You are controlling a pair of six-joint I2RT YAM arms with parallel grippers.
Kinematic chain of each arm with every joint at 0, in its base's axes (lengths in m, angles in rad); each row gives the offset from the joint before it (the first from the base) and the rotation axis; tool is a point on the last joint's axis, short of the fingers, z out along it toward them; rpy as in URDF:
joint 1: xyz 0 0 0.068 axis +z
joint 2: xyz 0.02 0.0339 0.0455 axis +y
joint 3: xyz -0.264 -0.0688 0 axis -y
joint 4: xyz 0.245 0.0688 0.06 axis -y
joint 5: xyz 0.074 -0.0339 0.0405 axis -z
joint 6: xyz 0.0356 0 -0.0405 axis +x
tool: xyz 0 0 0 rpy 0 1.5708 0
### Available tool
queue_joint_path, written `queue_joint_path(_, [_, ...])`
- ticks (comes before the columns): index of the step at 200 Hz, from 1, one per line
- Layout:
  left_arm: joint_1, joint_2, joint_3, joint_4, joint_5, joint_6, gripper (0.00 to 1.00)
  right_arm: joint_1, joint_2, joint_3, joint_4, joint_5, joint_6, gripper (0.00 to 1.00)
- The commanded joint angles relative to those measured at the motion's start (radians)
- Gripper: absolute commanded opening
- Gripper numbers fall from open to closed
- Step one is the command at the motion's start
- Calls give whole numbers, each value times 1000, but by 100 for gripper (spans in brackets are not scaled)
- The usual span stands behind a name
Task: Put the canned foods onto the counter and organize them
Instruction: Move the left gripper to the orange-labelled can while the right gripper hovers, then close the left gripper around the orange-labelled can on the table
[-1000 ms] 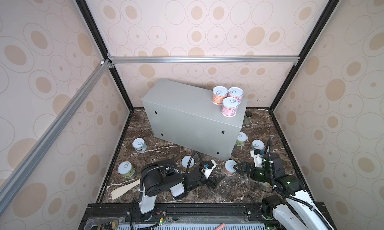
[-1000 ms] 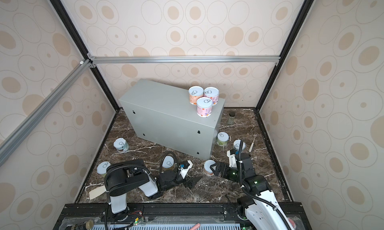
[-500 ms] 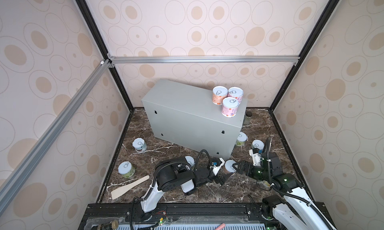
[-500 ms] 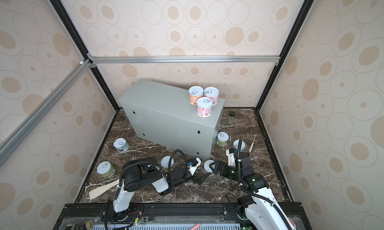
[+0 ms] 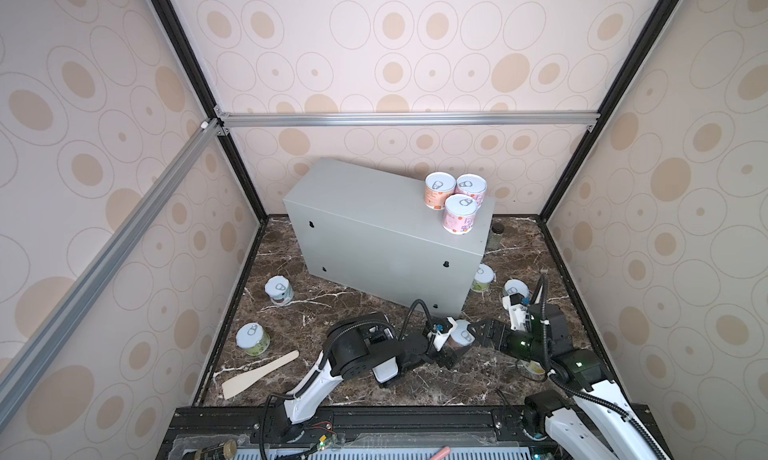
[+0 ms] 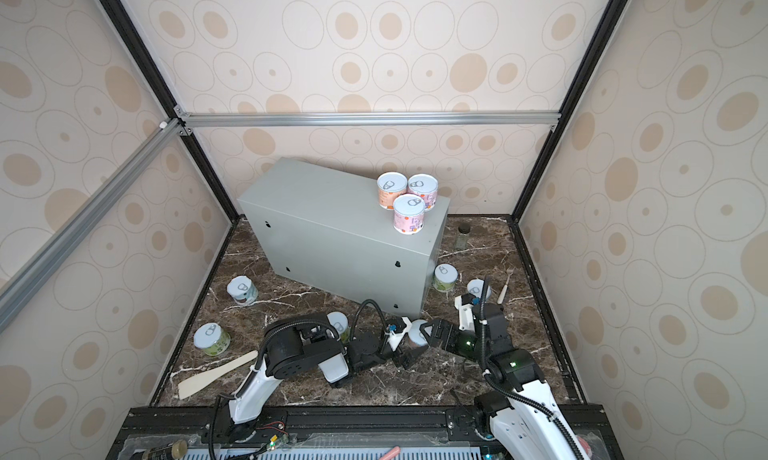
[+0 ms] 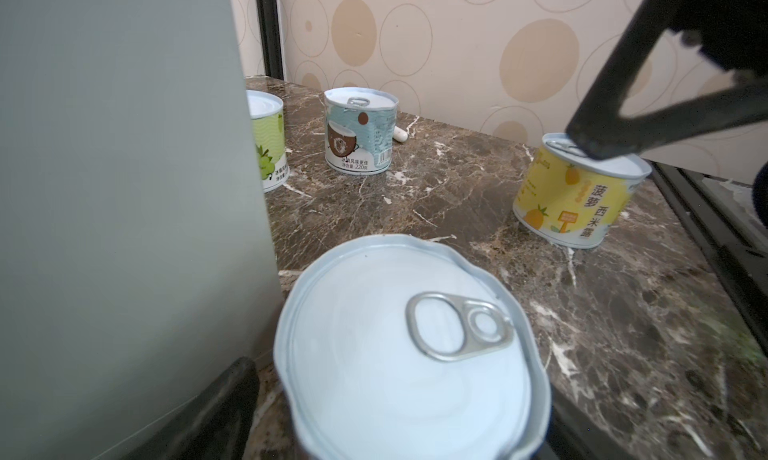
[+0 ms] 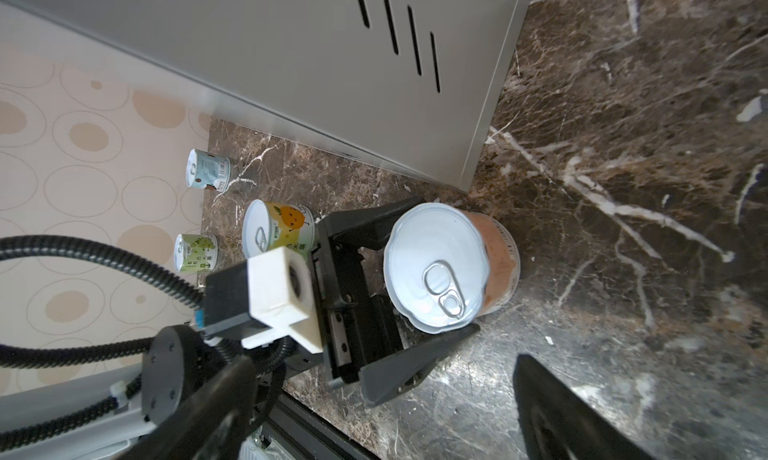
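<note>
blk+wht arms (image 5: 357, 349), ribbed blk cables (image 8: 104, 253)

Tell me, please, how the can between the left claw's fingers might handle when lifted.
The can looks rigid metal, so it should hardly deform. Its paper label probably aids grip. Squat and upright, it seems unlikely to tip.

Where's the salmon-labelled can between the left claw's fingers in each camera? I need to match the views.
Top view: the can stands low, right of centre, just off the counter near corner.
Top view: low, slightly right of centre, off that same corner.
Left wrist: its lid fills the foreground, counter wall alongside.
Right wrist: lid facing the camera, close to that corner.
Shared landmark: the counter's near corner.
</note>
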Motion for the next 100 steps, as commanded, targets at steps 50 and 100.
queue_joint_path(50, [-8,56,93,16,-40,23,88,5,2,104,-67,7,4,99])
queue_joint_path(100, [-8,71,139,-15,-43,25,85,4,-22,120,-98,18,2,99])
